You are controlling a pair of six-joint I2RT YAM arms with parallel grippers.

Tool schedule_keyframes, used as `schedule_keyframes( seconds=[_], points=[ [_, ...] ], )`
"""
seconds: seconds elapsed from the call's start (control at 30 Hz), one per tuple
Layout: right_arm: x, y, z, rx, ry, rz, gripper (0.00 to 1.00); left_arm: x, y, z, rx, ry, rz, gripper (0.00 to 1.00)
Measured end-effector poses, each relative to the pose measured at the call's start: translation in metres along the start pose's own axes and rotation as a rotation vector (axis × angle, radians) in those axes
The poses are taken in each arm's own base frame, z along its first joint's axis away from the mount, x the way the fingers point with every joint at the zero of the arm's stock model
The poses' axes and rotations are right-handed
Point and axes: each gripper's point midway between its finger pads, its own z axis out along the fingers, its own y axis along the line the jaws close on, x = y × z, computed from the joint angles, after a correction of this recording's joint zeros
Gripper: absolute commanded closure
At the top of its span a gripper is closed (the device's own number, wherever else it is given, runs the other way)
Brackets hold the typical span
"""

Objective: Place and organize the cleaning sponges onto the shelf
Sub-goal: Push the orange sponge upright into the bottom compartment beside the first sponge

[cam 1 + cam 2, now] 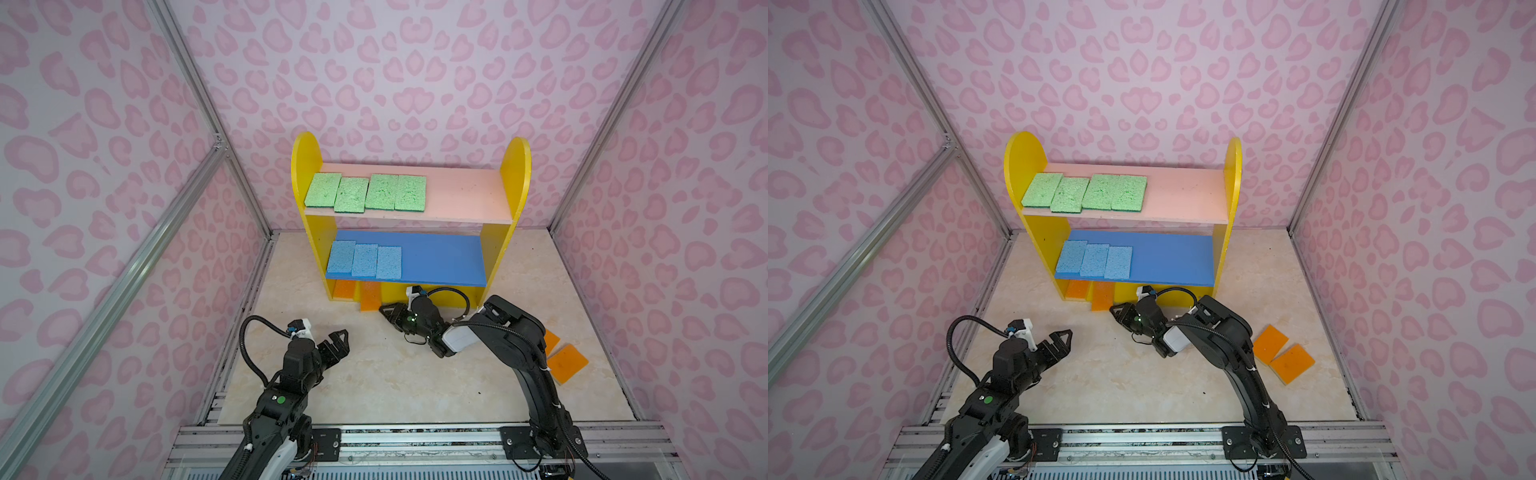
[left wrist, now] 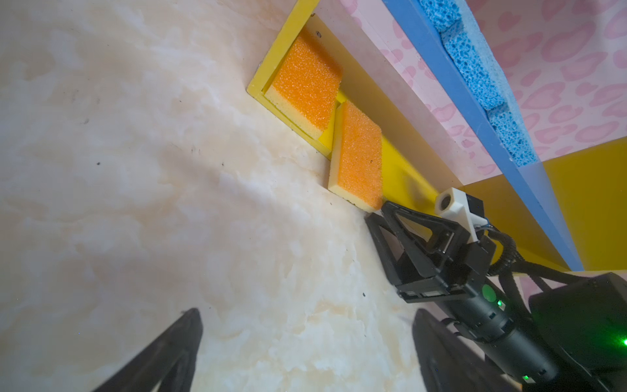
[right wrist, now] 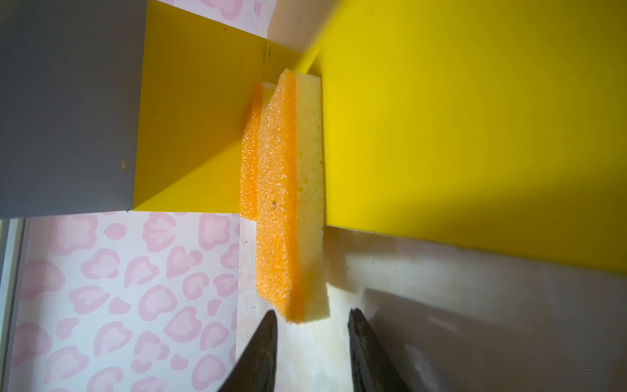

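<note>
right gripper (image 3: 312, 314) beside orange sponge (image 3: 281, 203)

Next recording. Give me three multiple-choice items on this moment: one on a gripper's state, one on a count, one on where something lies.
1. The jaws of the left gripper are: A shut on a sponge; B open, holding nothing; C shut, holding nothing.
2. How many green sponges lie on the pink board? A four; B two; C six.
3. Where are the two loose orange sponges? A on the pink board; B under the left gripper; C on the table by the right arm.
Answers: B, the jaws stand wide apart over bare table; A, four lie side by side; C, both lie flat beside that arm.
</note>
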Motion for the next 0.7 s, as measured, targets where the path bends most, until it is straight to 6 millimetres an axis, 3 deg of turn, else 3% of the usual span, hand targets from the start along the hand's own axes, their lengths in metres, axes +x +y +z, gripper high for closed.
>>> schedule_keyframes(
  seconds=[0.3,0.57,0.7],
  points=[
    [-0.0030,0.0054,0.0078,-0.015,-0.007,0.008,0.77,0.0001,0.0000,0.0001,0.000,0.001,0.007,0.03],
    [-0.0021,0.0088,0.0104,-0.021,-0.008,0.012,0.92,0.0002,-0.0002,0.0000,0.001,0.002,0.018,0.02],
    [-0.0025,0.0087,0.0104,-0.020,-0.011,0.012,0.91,-0.0001,0.0001,0.0000,0.000,0.001,0.019,0.02]
  ],
)
